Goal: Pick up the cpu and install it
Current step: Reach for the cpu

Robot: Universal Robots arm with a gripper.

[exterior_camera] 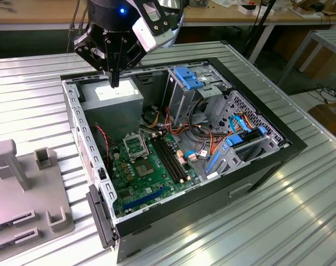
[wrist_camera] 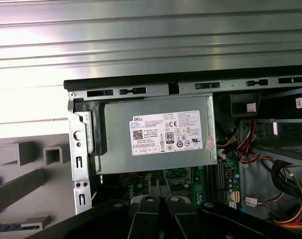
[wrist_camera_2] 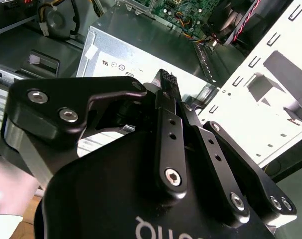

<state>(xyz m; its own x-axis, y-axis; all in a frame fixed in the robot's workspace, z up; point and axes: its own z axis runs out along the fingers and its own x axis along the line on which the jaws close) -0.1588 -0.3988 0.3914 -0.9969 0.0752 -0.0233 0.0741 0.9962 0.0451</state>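
The big ribbed metal table (exterior_camera: 301,221) holds an open computer case (exterior_camera: 256,172). The pincer (exterior_camera: 113,82) hangs over one corner of the case. Right under the pincer is the grey power box (exterior_camera: 115,102). Lower down and further into the case lies the green board (exterior_camera: 129,183). On the board sits the socket's shiny open frame (exterior_camera: 136,145), with nothing in it that I can see. Just past the frame, well away from the pincer, lies what I take to be the socket itself, a small flat grey square.

So the job looks barely begun. The cpu is not picked up and not put in.

The exterior view shows the frame and the socket. The second wrist view shows the pincer (wrist_camera_2: 166,82) close up. Its two fingers (wrist_camera_2: 170,129) are pressed together with nothing between them. The first wrist view looks straight down on the power box (wrist_camera: 156,149) and its white label (wrist_camera: 166,132).
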